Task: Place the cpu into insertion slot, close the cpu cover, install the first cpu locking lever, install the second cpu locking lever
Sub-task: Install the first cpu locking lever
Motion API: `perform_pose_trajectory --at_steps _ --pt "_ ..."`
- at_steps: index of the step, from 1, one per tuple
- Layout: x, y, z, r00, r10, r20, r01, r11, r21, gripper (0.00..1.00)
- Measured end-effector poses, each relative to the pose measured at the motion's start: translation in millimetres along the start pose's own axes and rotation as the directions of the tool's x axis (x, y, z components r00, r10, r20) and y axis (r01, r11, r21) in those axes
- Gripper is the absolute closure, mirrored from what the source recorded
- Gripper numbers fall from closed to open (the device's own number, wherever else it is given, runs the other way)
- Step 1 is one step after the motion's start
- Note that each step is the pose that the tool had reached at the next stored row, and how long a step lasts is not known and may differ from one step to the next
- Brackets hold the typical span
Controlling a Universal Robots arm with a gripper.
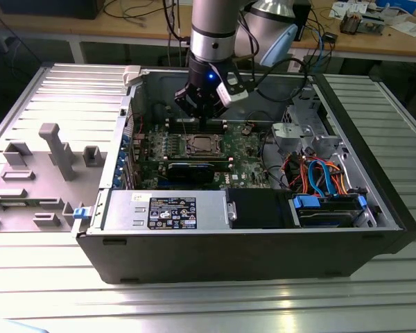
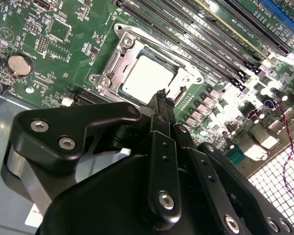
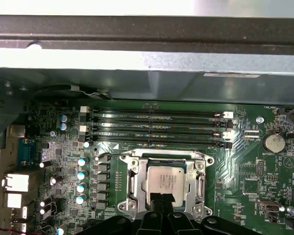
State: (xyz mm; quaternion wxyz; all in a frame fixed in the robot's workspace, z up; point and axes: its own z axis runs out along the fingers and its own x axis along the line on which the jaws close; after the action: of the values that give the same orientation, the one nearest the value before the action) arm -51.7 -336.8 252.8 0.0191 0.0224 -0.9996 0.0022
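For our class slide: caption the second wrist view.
Gripper poised over the cpu, seated under the cpu cover.

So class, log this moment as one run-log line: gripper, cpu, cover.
gripper: shut, empty, above socket edge | cpu: seated in insertion slot | cpu cover: down around cpu

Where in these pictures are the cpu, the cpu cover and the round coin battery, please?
cpu (image 3: pixel 165 182): first wrist view, middle of its silvery top.
cpu cover (image 2: pixel 118 53): second wrist view, one side bar of the metal frame.
coin battery (image 3: pixel 273 142): first wrist view, its round face.
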Motion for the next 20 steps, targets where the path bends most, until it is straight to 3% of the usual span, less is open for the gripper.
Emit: perform_pose_trajectory --at_steps 20 --pt "13.5 0.6 0.5 1.0000 0.000 0.0002 0.000 1.0000 0.0000 0.89"
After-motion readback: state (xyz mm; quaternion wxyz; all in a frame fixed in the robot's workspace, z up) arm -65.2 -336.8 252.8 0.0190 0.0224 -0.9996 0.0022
